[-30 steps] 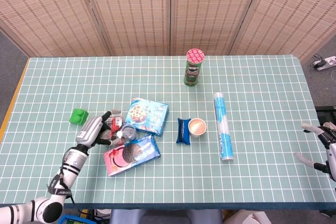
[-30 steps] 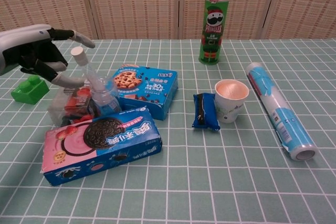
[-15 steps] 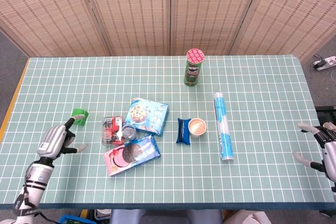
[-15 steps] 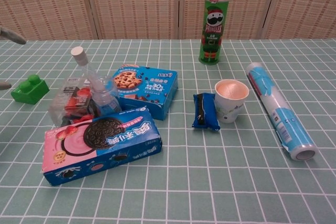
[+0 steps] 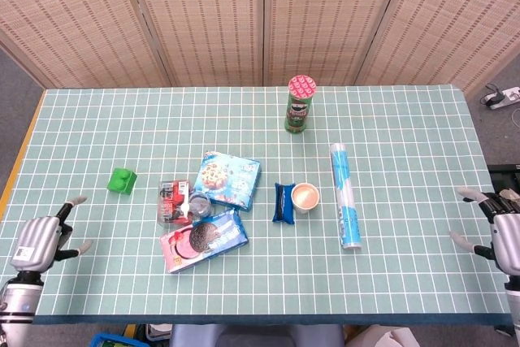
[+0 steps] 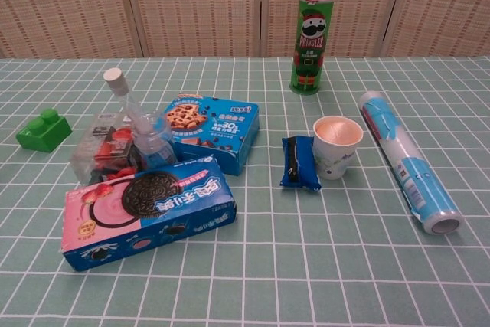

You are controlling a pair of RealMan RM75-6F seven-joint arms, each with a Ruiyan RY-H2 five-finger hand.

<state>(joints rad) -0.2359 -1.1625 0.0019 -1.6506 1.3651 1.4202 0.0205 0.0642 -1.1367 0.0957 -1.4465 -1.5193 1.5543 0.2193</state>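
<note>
The left robot hand sits at the near left corner of the desk, fingers spread, holding nothing. The thing nearest it is the green block, well apart from it toward the far right. Right of the block lie a clear packet of red sweets and a small bottle, touching a pink and blue Oreo box. The right robot hand is at the near right edge, fingers apart and empty, well right of the long blue tube.
</note>
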